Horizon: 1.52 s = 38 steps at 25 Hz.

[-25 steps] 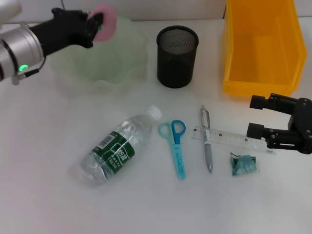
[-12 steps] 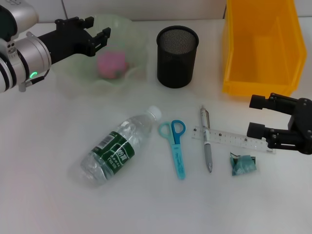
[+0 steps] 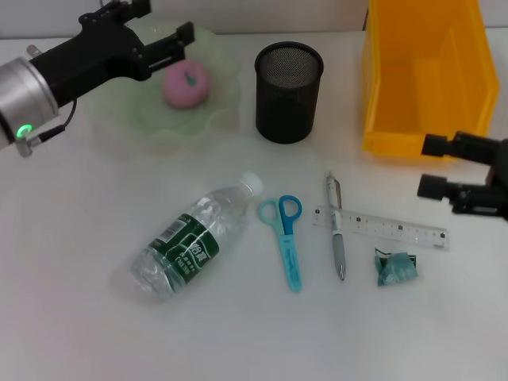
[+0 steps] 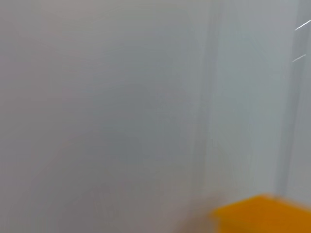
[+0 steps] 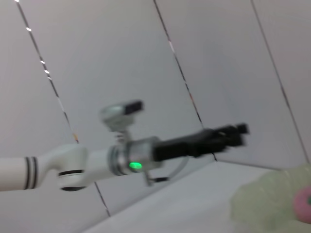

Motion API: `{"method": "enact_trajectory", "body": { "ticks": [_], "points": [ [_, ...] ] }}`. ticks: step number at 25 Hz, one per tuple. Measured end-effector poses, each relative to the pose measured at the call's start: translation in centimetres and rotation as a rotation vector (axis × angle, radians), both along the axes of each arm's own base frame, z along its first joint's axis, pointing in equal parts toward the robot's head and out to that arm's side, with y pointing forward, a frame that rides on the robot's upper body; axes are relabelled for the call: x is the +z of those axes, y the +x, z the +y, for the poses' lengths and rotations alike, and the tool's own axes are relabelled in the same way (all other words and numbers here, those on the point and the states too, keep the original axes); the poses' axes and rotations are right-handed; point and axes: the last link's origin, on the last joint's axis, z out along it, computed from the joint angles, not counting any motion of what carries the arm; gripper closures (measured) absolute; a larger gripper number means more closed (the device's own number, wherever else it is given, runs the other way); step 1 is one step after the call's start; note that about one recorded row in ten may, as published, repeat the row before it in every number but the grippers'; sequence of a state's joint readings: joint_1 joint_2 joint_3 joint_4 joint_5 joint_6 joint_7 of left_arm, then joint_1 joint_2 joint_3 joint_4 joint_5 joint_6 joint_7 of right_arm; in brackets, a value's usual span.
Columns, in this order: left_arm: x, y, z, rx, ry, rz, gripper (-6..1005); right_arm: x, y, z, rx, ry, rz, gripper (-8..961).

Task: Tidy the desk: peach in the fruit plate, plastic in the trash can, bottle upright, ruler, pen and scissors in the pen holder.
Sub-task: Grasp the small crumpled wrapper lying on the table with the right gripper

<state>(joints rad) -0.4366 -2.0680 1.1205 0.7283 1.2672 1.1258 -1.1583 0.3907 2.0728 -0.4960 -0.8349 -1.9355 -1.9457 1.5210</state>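
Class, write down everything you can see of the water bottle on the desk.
The water bottle is clear, ribbed plastic with a white cap and a dark green label with white print. It lies on its side on the white desk, cap pointing toward the pen holder. It lies just left of the scissors, and no gripper touches it.

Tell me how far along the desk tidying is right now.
Done: the pink peach sits in the pale green fruit plate, with the open left claw above its rim. Nothing is held; the right claw hovers open. Left: lying clear water bottle, blue scissors, silver pen, clear ruler, green wrapper.
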Motion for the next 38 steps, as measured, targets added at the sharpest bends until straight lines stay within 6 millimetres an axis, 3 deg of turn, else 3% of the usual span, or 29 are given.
{"method": "enact_trajectory", "body": {
  "ticks": [2,3,4,5,7,8,9,10,12,15,17,18,19,20,22,27,38],
  "points": [
    [0.0,1.0,-3.2,-0.178,-0.106,-0.052,170,2.0,-1.0,1.0,-0.042,-0.018,-0.073,125],
    [0.0,1.0,-3.2,-0.178,-0.106,-0.052,170,2.0,-1.0,1.0,-0.042,-0.018,-0.073,125],
    [-0.5,1.6,-6.0,-0.339,-0.223,-0.041,170,2.8,-1.5,1.3,-0.059,-0.037,-0.116,125],
    [-0.5,1.6,-6.0,-0.339,-0.223,-0.041,170,3.5,-2.1,1.7,-0.083,-0.063,-0.166,126],
    [-1.5,1.2,-9.1,-0.458,-0.398,0.002,170,4.9,-4.2,2.8,-0.150,-0.158,-0.366,126],
    [-1.5,1.2,-9.1,-0.458,-0.398,0.002,170,4.9,-4.2,2.8,-0.150,-0.158,-0.366,126],
    [-2.2,0.6,-10.0,-0.455,-0.468,0.031,170,5.2,-5.8,3.3,-0.173,-0.211,-0.514,126],
    [-2.2,0.6,-10.0,-0.455,-0.468,0.031,170,5.2,-5.8,3.3,-0.173,-0.211,-0.514,126],
    [-2.7,-0.4,-10.4,-0.409,-0.479,0.060,170,4.5,-7.8,4.1,-0.270,-0.291,-0.737,125],
    [-2.8,-0.7,-10.5,-0.396,-0.477,0.065,170,3.3,-8.6,4.7,-0.347,-0.323,-0.847,125],
    [-2.8,-0.8,-10.5,-0.391,-0.478,0.069,170,0.6,-9.4,4.8,-0.333,-0.366,-0.947,125],
    [-2.8,-0.8,-10.5,-0.391,-0.478,0.069,170,0.6,-9.4,4.8,-0.333,-0.366,-0.947,126],
    [-3.0,-1.0,-10.5,-0.382,-0.480,0.077,170,-1.5,-9.4,4.7,-0.309,-0.384,-1.014,126],
    [-3.1,-1.1,-10.6,-0.375,-0.482,0.082,170,-1.5,-9.4,4.7,-0.309,-0.384,-1.014,126],
    [-3.4,-1.4,-10.6,-0.360,-0.487,0.091,170,-3.9,-9.0,4.7,-0.301,-0.391,-1.071,127],
    [-3.7,-1.5,-10.6,-0.348,-0.498,0.089,171,-6.0,-8.1,4.8,-0.335,-0.403,-1.099,135],
    [-3.8,-1.6,-10.8,-0.354,-0.507,0.088,171,-8.0,-7.7,4.8,-0.326,-0.392,-1.127,165]
  ]
}}
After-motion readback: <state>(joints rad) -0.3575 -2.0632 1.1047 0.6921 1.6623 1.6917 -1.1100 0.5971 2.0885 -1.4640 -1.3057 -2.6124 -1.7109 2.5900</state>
